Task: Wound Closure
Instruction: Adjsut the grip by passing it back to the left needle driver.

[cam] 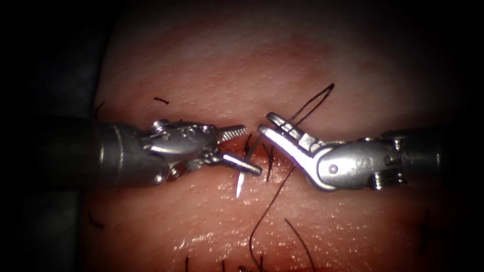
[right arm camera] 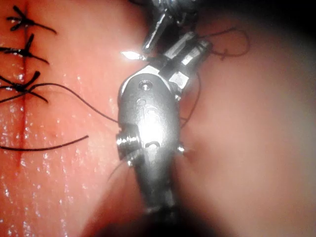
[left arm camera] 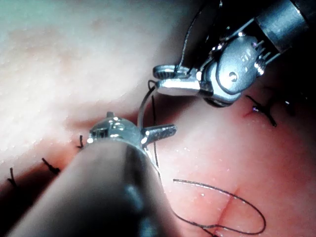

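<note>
We see the left tool (cam: 241,151) in the middle of the frame with its jaws wide open, holding nothing. The right tool (cam: 267,123) pinches the curved needle (cam: 241,184) near its back end. The needle's tip points down over the tissue (cam: 212,65), beside the thread (cam: 262,216).

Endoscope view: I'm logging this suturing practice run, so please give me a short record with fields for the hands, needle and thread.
left hand: left hand, silver, jaws open, holds nothing
right hand: right hand, silver, shut on the curved steel needle near its thread end
needle: tip bare, apparently not in the pink pork tissue
thread: dark thread loops up from the right hand
</note>
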